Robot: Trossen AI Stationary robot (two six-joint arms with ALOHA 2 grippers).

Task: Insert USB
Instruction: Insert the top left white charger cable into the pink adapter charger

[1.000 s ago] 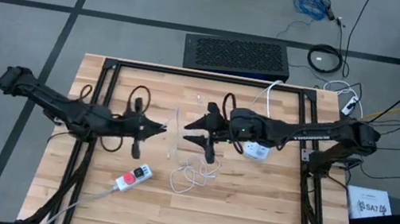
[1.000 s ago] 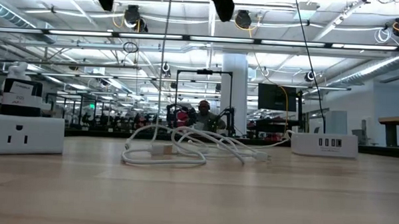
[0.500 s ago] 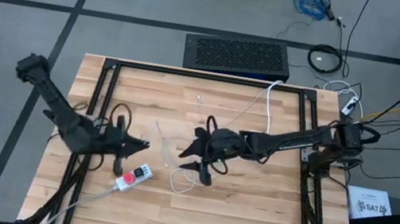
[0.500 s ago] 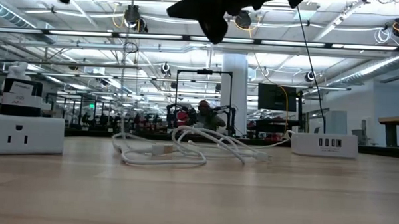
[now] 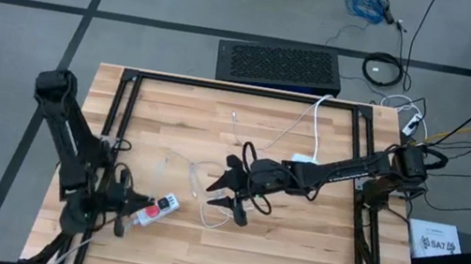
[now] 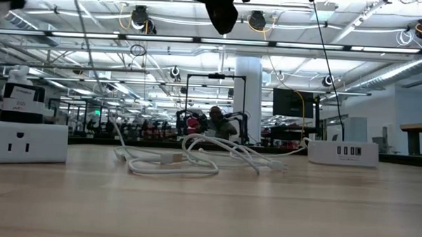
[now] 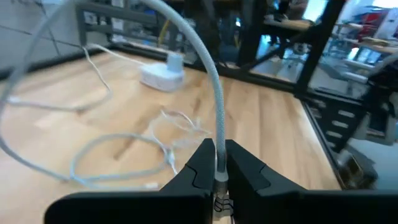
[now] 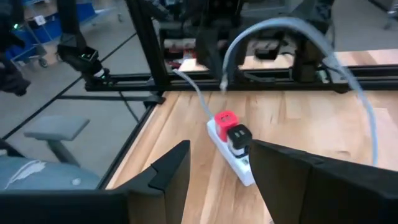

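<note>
High view: the left hand (image 5: 130, 209) sits low over the near-left part of the wooden counter (image 5: 292, 255), just beside the power strip (image 5: 157, 210). Left wrist view shows its fingers (image 7: 202, 163) pinched narrowly around the white USB cable (image 7: 211, 106), which arcs up from between them. In the high view the cable (image 5: 196, 171) runs on toward a loose coil (image 5: 215, 212) near the counter's middle. The right hand (image 5: 233, 197) hovers above that coil, jaws partly open with nothing between them. A white USB charger (image 6: 343, 152) stands toward the counter's right side, well apart from the left hand.
</note>
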